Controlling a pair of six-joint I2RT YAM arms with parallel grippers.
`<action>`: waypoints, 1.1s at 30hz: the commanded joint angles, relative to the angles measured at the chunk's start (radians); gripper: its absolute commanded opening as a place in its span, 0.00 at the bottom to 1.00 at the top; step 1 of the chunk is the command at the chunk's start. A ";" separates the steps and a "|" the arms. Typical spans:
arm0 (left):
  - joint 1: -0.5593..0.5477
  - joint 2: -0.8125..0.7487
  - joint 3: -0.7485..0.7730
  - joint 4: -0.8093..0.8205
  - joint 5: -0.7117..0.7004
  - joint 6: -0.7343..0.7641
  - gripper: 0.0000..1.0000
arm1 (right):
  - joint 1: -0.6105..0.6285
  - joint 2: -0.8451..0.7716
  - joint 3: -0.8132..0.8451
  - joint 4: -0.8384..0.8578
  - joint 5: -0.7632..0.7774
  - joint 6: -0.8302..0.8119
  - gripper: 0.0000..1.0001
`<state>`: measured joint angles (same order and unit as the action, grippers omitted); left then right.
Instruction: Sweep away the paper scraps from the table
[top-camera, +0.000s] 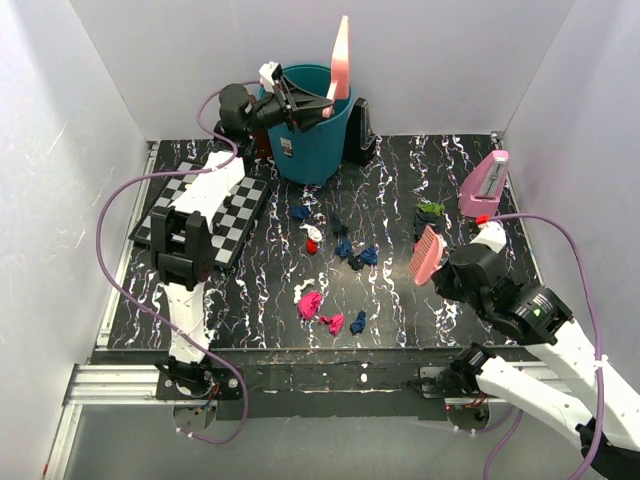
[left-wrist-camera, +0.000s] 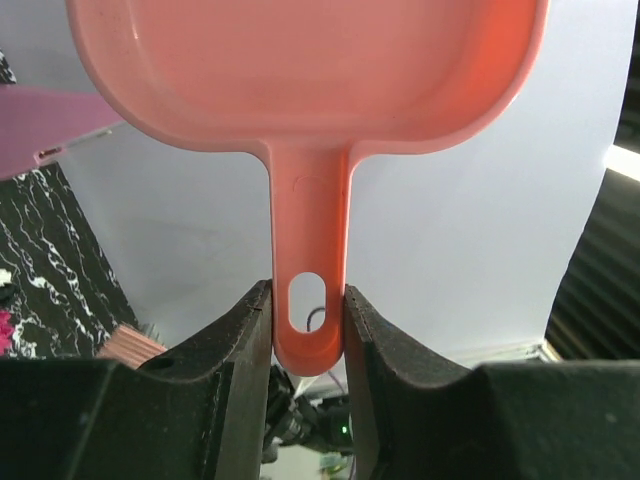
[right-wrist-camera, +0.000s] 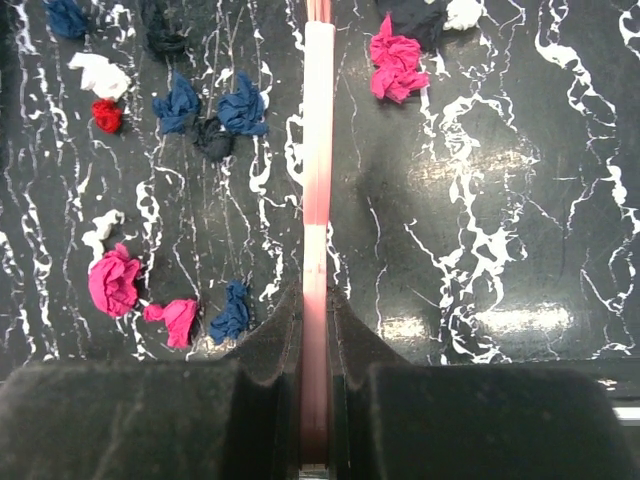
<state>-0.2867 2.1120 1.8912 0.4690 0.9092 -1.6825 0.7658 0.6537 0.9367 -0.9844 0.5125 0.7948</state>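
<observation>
My left gripper is shut on the handle of a salmon-pink dustpan and holds it upright over a teal bin. In the left wrist view the handle is pinched between the fingers. My right gripper is shut on a pink brush above the table's right side. Paper scraps lie mid-table: blue, white and red, pink, green. In the right wrist view the brush points between pink scraps, blue scraps and another pink one.
A black-and-white chessboard lies on the table's left under the left arm. A purple-pink bulky stand-like object stands near the right wall. A black object stands beside the bin. White walls close in three sides.
</observation>
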 joint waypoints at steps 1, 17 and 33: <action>-0.006 -0.214 0.002 -0.100 0.126 0.195 0.23 | -0.003 0.075 0.063 0.035 0.050 -0.052 0.01; -0.008 -0.838 -0.252 -1.497 -0.559 1.348 0.24 | -0.010 0.302 0.086 0.469 -0.235 -0.069 0.01; -0.008 -1.268 -0.928 -1.337 -1.127 1.147 0.22 | -0.020 0.845 0.367 0.774 -0.407 0.073 0.01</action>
<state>-0.2966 0.9295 1.0180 -0.9726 -0.1024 -0.4881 0.7479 1.3983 1.1515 -0.3199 0.1223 0.7898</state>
